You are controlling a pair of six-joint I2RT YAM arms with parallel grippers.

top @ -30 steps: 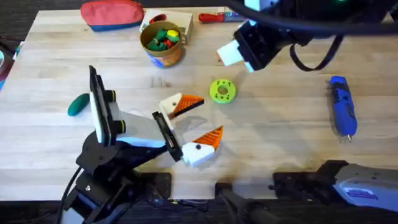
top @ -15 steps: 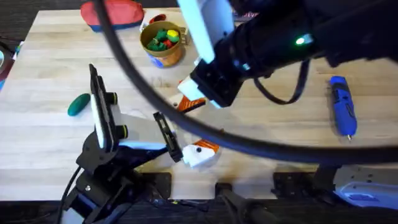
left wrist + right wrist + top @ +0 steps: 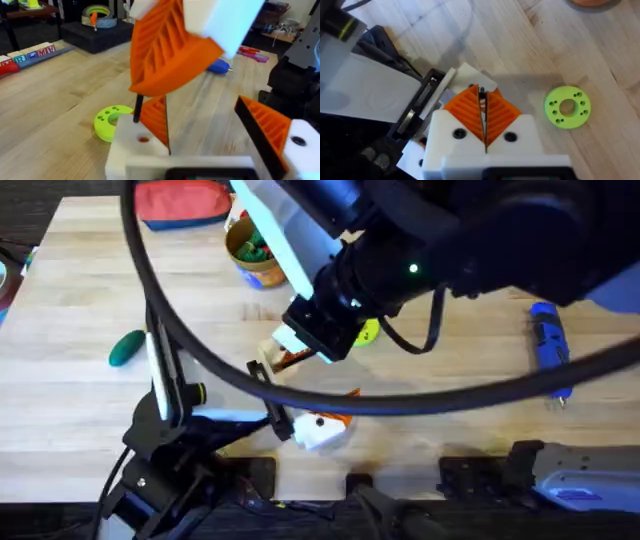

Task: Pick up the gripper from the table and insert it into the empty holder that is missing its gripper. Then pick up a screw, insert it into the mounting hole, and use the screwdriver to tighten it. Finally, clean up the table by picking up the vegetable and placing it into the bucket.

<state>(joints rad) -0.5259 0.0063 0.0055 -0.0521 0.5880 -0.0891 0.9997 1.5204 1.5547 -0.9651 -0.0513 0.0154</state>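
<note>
My right gripper (image 3: 300, 340) reaches across the table's middle, white with orange pads, shut on a thin dark pin (image 3: 481, 91) that looks like the screw (image 3: 136, 107). The pin hangs just above one white finger (image 3: 137, 145) of my left gripper (image 3: 305, 390), near a small hole in that block. The left gripper is open, both fingers bearing orange wedges, with nothing between them. The loose gripper and an empty holder are out of view. The green vegetable (image 3: 126, 347) lies at the left. The yellow bucket (image 3: 250, 260) is partly hidden by the right arm. The blue screwdriver (image 3: 550, 350) lies at the right.
A lime-green disc (image 3: 567, 107) with holes lies on the wood just beyond the two grippers. A red pouch (image 3: 180, 202) sits at the far left edge. The right arm's dark bulk and cable span the middle of the overhead view.
The right arm swung from the far right side to the table's middle and came down over the left gripper's far finger. The left arm stayed still.
</note>
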